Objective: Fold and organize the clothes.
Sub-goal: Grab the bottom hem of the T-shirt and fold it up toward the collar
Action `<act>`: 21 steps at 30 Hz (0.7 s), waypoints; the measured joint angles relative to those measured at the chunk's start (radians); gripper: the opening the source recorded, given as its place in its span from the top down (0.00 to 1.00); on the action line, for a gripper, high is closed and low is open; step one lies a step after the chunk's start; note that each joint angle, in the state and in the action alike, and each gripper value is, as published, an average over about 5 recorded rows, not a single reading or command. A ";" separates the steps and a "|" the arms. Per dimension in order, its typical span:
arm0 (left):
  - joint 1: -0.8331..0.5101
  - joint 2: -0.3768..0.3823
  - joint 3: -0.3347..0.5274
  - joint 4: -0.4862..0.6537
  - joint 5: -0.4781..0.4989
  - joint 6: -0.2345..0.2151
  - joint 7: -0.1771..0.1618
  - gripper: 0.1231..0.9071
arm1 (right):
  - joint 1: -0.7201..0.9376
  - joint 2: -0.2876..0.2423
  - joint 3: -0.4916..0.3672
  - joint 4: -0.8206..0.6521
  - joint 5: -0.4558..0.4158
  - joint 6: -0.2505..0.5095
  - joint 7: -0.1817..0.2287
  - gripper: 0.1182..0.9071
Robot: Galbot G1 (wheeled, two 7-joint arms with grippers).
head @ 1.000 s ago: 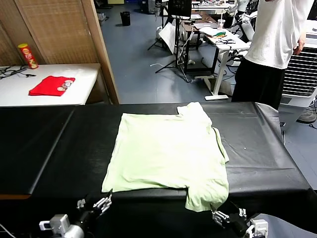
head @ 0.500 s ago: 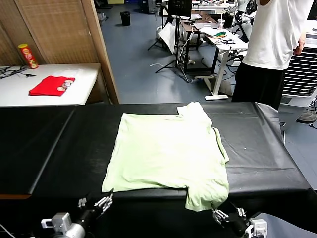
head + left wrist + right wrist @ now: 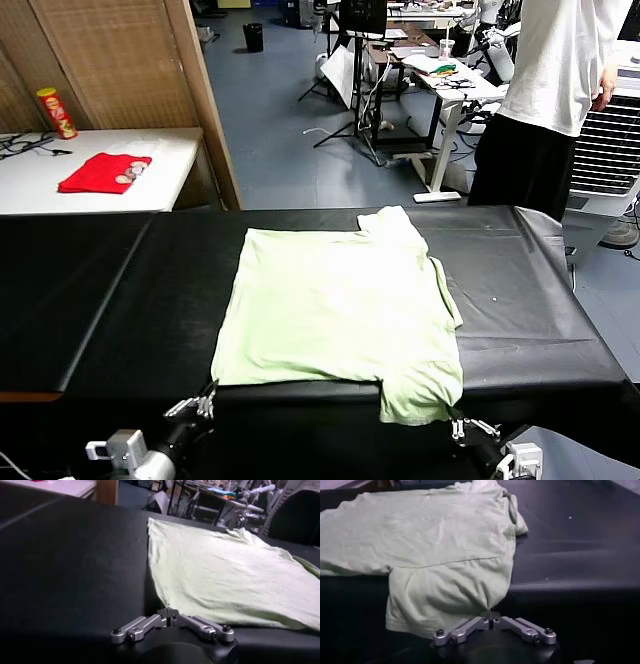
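Observation:
The clothes, one pale green T-shirt (image 3: pixel 340 310), lie spread flat on the black table (image 3: pixel 100 290), with one sleeve (image 3: pixel 415 385) drooping over the near edge. My left gripper (image 3: pixel 205 402) sits at the near left hem corner. In the left wrist view the left gripper (image 3: pixel 169 615) is shut, pinching the tip of that T-shirt (image 3: pixel 225 575) corner. My right gripper (image 3: pixel 455 425) is at the lower right corner of the hanging sleeve. In the right wrist view the right gripper (image 3: pixel 490 616) is shut on a fold of the T-shirt (image 3: pixel 435 540) sleeve, pulled to a point.
A white side table (image 3: pixel 160 190) at the back left holds a red folded cloth (image 3: pixel 103 172) and a tall can (image 3: pixel 55 112). A wooden post (image 3: pixel 205 100) rises beside it. A person in a white T-shirt (image 3: pixel 555 70) stands past the table's far right corner.
Both grippers have gone from open to shut at the T-shirt's near edge. The near left hem corner has shifted slightly. The person has moved a little.

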 joint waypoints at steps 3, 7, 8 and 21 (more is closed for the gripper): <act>-0.012 0.006 -0.010 -0.019 -0.021 -0.017 -0.006 1.00 | 0.040 -0.018 0.010 -0.016 0.027 0.036 -0.006 1.00; -0.055 -0.007 -0.005 -0.018 -0.030 -0.025 -0.013 1.00 | 0.117 -0.059 0.005 -0.079 0.041 0.080 -0.010 1.00; -0.071 -0.012 -0.001 -0.015 -0.030 -0.026 -0.015 1.00 | 0.139 -0.070 0.002 -0.098 0.043 0.087 -0.011 1.00; -0.295 -0.046 0.056 0.111 0.076 -0.051 -0.027 1.00 | 0.482 -0.169 -0.104 -0.356 0.025 0.116 0.004 1.00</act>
